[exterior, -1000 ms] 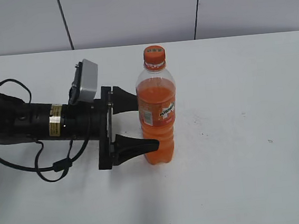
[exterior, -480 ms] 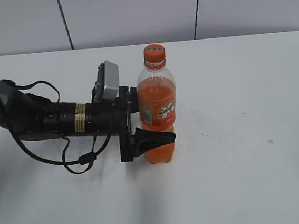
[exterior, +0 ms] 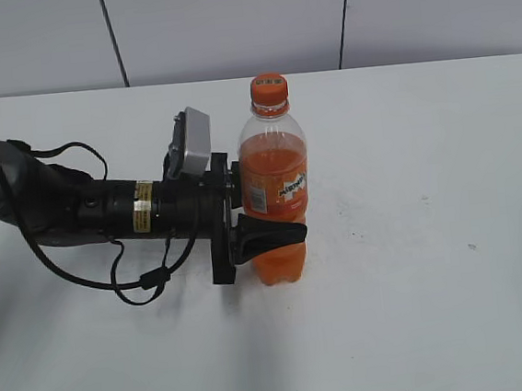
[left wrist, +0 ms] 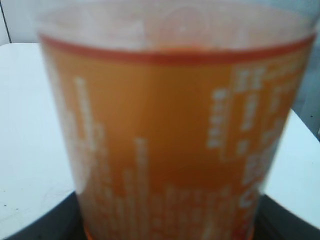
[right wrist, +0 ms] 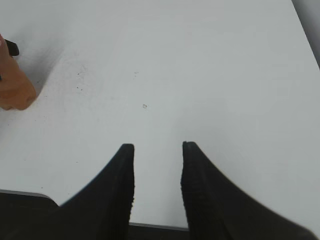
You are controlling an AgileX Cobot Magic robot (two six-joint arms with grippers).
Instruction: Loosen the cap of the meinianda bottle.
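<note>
The meinianda bottle (exterior: 273, 171) stands upright on the white table, orange drink inside, with the orange cap (exterior: 269, 87) on top. My left gripper (exterior: 272, 215) reaches in from the left at label height. Its near finger lies across the bottle's front and its far finger is hidden behind the bottle. In the left wrist view the blurred label (left wrist: 170, 140) fills the frame, with black fingers at both lower corners. My right gripper (right wrist: 157, 146) is open and empty over bare table. The bottle's base (right wrist: 15, 87) shows at the left edge of the right wrist view.
The white table (exterior: 434, 262) stretches to the right and front of the bottle. A grey panelled wall (exterior: 226, 23) runs behind it. The left arm's cables (exterior: 131, 282) loop down onto the table at the left.
My left arm moved right until its fingers came around the bottle, then the jaws narrowed onto it. The bottle stayed upright.
</note>
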